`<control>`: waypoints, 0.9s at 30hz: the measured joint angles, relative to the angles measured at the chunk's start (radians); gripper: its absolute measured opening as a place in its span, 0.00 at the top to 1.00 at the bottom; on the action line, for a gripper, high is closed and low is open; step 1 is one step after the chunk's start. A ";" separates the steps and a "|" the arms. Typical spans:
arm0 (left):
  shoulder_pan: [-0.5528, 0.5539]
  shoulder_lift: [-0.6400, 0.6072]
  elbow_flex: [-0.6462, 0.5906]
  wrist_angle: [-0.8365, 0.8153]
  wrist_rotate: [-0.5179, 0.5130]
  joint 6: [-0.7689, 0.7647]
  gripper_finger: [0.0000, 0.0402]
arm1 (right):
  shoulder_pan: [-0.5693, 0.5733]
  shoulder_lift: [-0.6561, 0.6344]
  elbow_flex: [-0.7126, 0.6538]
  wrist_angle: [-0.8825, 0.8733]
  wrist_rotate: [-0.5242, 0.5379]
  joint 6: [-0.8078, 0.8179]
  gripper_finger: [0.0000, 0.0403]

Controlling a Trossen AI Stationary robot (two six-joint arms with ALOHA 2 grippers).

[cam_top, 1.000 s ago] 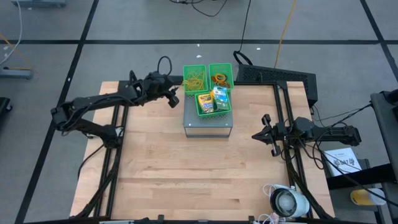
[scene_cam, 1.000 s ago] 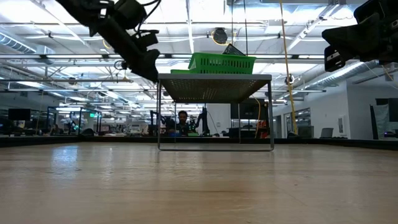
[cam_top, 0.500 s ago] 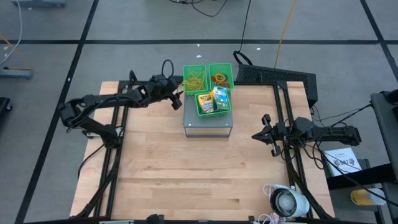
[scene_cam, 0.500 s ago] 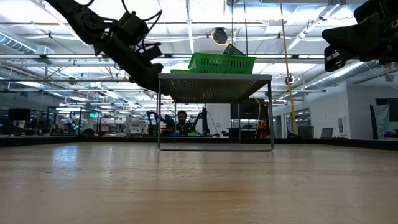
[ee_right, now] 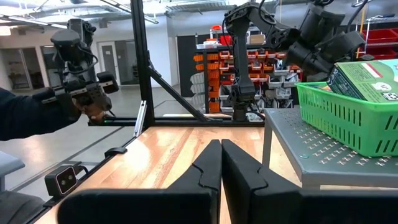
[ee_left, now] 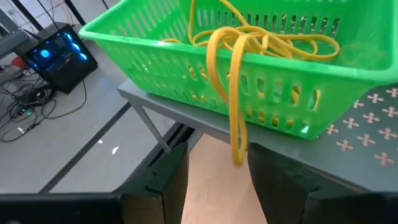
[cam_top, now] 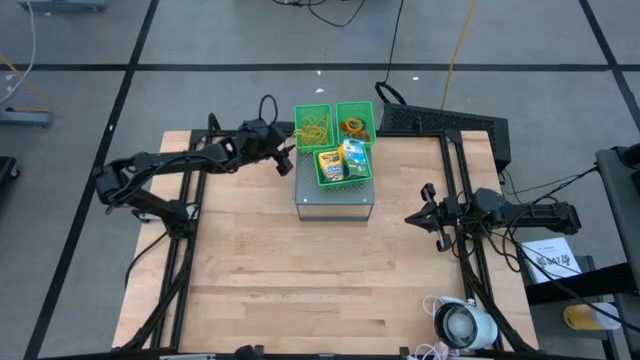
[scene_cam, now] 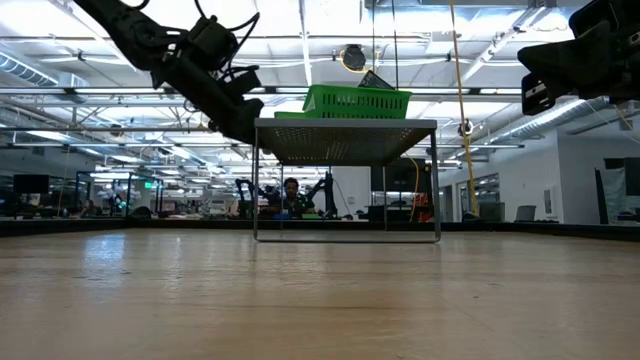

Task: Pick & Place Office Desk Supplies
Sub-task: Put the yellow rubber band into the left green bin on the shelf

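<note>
Three green mesh bins stand on a grey perforated stand (cam_top: 335,205) at the table's far middle. The far-left bin (cam_top: 312,123) holds tan-yellow rubber bands (ee_left: 261,40). The far-right bin (cam_top: 356,124) holds coloured rings. The near bin holds a yellow-green crayon box (cam_top: 329,165) and a green-white packet (cam_top: 354,157). One band (ee_left: 236,118) hangs over the bin's wall (ee_left: 186,74), its lower loop between my left gripper's open fingers (ee_left: 217,180). That left gripper (cam_top: 289,160) hovers just left of the stand. My right gripper (cam_top: 412,216), shut (ee_right: 221,162), waits above the table's right part.
A white round device with cables (cam_top: 462,325) lies at the near right corner. Bare wood (cam_top: 300,280) spreads in front of the stand. Beyond the table a person's arm (ee_right: 37,115) holds a device, and another person (scene_cam: 291,195) shows far behind the stand.
My left gripper has moved right and slightly down, toward the rubber-band bin on the stand, and is still moving slowly beside it. The right arm has kept still.
</note>
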 joint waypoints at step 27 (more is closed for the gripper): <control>-0.014 -0.067 0.004 -0.010 0.025 -0.024 0.98 | 0.000 0.000 0.000 0.000 0.000 0.000 1.00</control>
